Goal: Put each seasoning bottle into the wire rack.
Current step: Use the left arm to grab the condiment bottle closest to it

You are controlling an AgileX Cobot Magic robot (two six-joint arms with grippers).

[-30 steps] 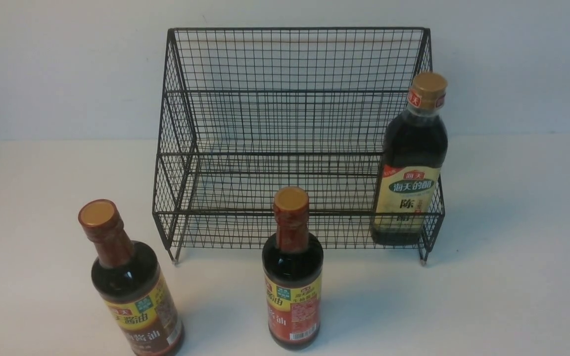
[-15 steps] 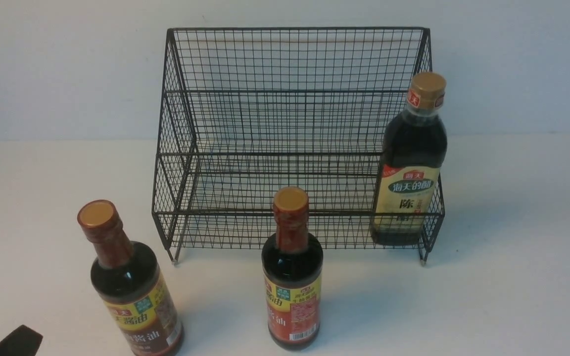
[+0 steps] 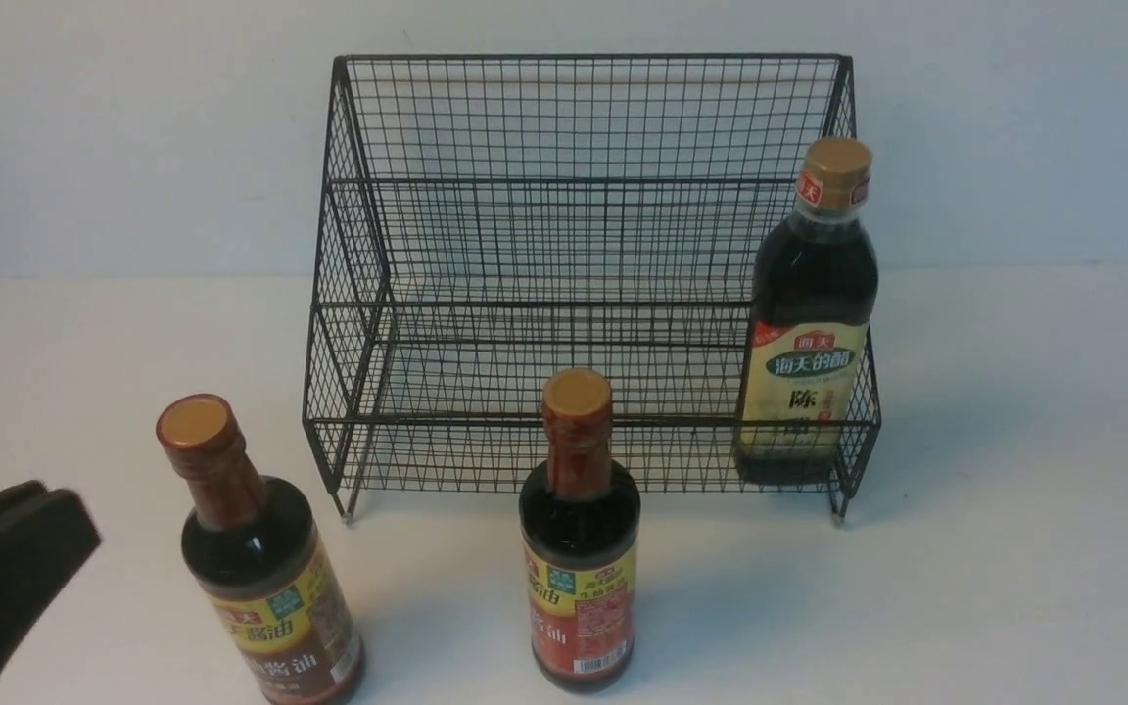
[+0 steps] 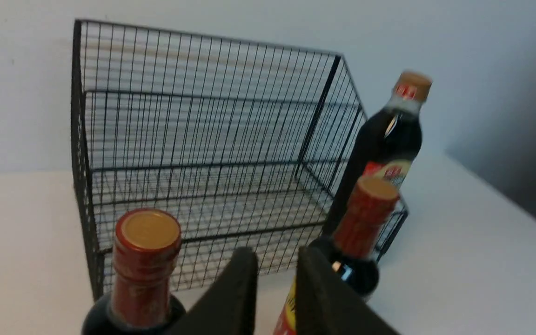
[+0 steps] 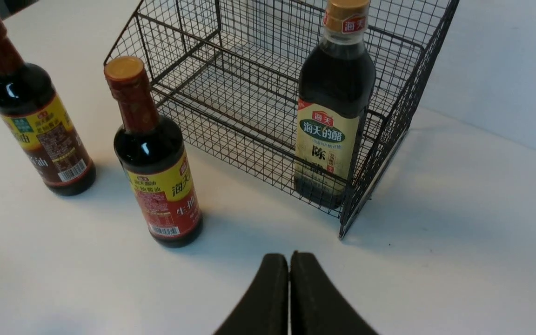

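Note:
The black wire rack [image 3: 574, 245] stands at the back of the white table. The broad cream-label bottle [image 3: 809, 333] stands upright in the right end of its lower tier. Two slim red-necked bottles stand on the table in front of the rack, one at the left [image 3: 260, 578] and one in the middle [image 3: 579, 568]. My left gripper [image 3: 74, 514] is at the lower left, beside the left bottle and apart from it. In the left wrist view its fingers [image 4: 275, 260] stand a little apart and hold nothing, between the left bottle [image 4: 144, 265] and the middle bottle [image 4: 365, 218]. My right gripper [image 5: 289, 260] is shut and empty above bare table, short of the rack's right front foot.
A plain white wall runs behind the rack. The table [image 3: 1014, 548] is bare to the right of the rack and between the two slim bottles. The rack's upper tier [image 3: 564, 186] and the left part of its lower tier hold nothing.
My left gripper has risen into the front view from the bottom left corner, towards the left slim bottle. The broad bottle has shifted slightly to the left in the rack.

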